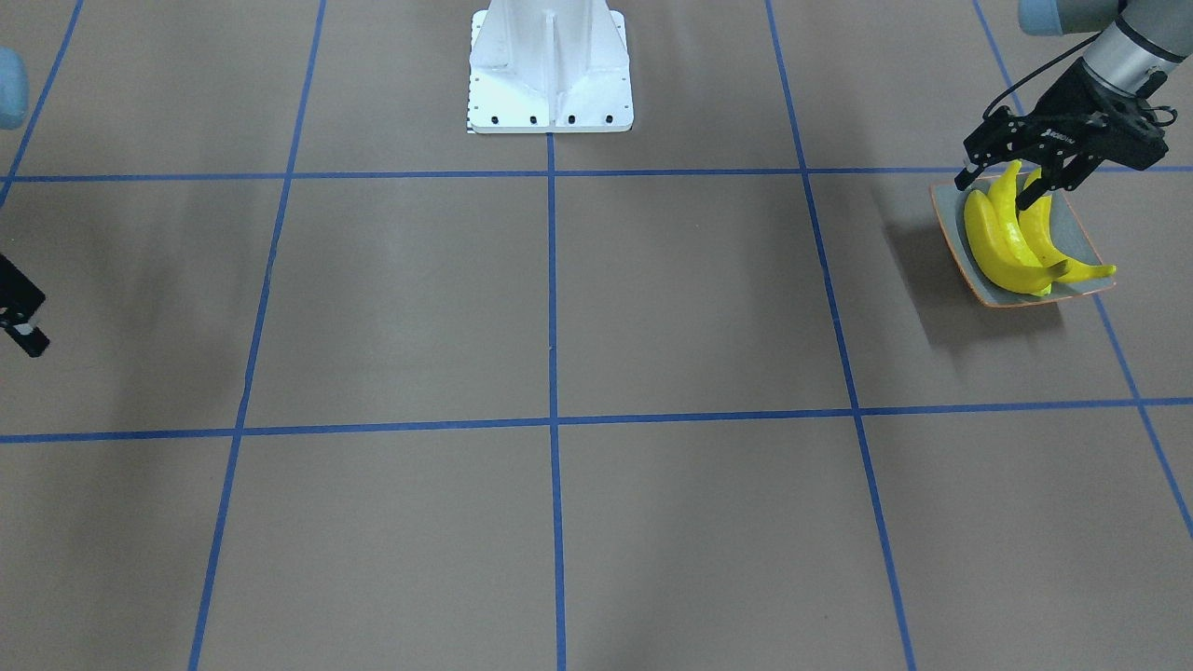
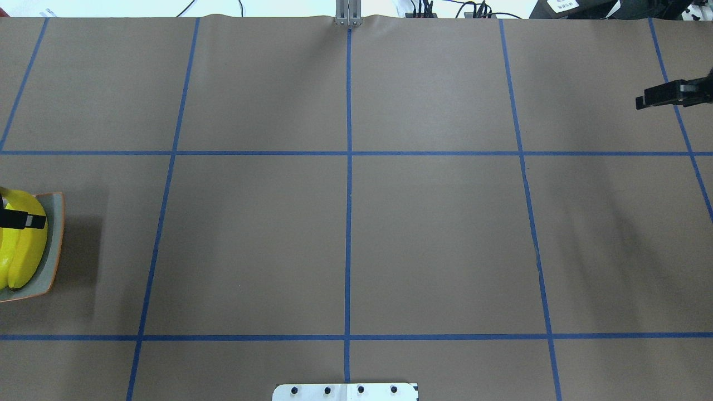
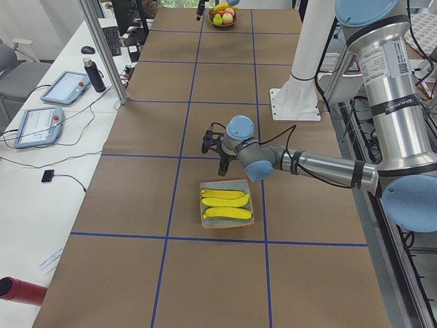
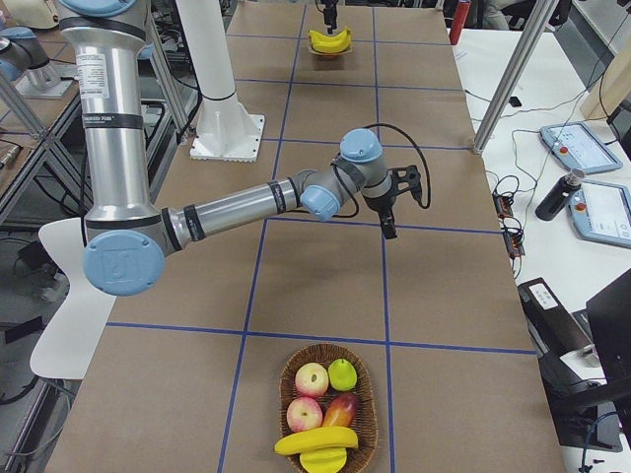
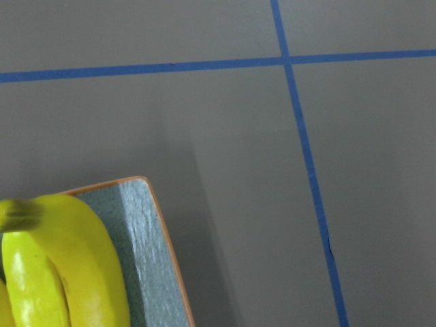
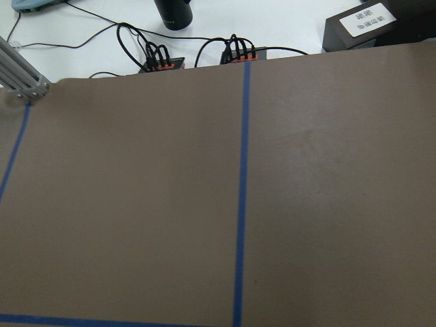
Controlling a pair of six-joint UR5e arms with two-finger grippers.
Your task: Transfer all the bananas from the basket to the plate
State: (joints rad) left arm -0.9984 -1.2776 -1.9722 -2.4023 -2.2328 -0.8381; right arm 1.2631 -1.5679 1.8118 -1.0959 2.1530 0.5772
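The square grey-green plate [image 1: 949, 211] with an orange-brown rim sits at the table's end on my left side. About three yellow bananas [image 1: 1002, 247] lie side by side on it. My left gripper [image 1: 1002, 186] hangs open just above the bananas' upper ends, holding nothing. One of its fingers [image 2: 19, 220] crosses a banana [image 2: 25, 250] at the overhead view's left edge. The left wrist view shows the plate's corner [image 5: 146, 238] and banana ends [image 5: 75, 266]. My right gripper [image 2: 646, 100] is in the air at the right edge, empty; its jaws are open. A wicker basket [image 4: 367, 394] at the far right end holds one banana [image 4: 315, 440].
The basket also holds apples [image 4: 312, 378] and other fruit. The white robot base [image 1: 548, 70] stands at the middle of the table's robot side. Blue tape lines grid the brown table. Tablets, a bottle and cables lie on the side bench [image 4: 592, 148].
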